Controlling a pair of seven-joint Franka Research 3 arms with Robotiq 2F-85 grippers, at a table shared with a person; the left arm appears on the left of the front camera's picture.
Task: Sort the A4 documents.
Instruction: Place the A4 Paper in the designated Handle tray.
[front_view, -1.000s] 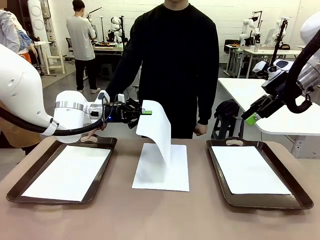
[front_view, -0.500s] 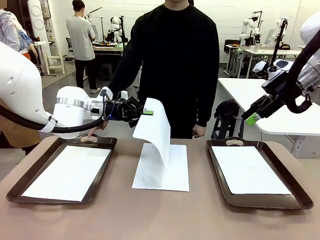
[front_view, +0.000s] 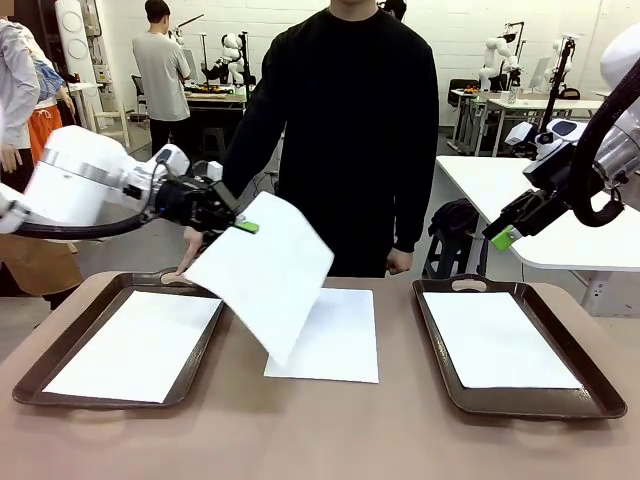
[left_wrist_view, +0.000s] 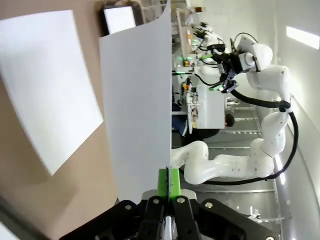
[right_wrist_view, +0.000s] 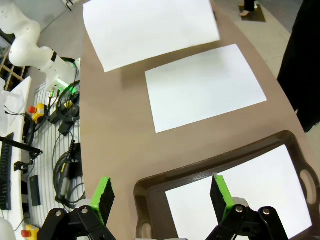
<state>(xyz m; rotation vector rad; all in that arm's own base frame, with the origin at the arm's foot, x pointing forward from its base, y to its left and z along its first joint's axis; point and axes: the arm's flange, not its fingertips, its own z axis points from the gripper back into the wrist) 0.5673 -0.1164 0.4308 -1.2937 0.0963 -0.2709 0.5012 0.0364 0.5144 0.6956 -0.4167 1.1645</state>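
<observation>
Swinging away from the middle, the left claw (front_view: 243, 226) is carrying the held sheet (front_view: 262, 272) toward the left tray (front_view: 70, 335). A second ago that paper was hanging curled over the centre sheet (front_view: 335, 340). Now it is fanning out flat and tilted, with its low corner overlapping the centre sheet in the front view and its upper part coming over the tray's inner rim. The claw is pinching the paper by one edge, green pads pressed together on it, as the left wrist view is showing. The right claw (front_view: 505, 237) is hanging wide and empty, well above the right tray (front_view: 572, 340), and is not moving.

By my reading, the pick is done, the carry is under way, and the release over the left tray is not yet done. Each tray is already holding a white sheet, and the centre sheet is waiting on the worktop (front_view: 320, 430) between them.

The paper is limp and held at one edge only, so its trailing corner is likely sweeping low and could catch the tray's raised rim. The person's hand (front_view: 188, 250) is resting at the tray's far handle, just beside the claw, which is narrowing the room on that side. Above the tray and toward the robot's side the air is standing open.
</observation>
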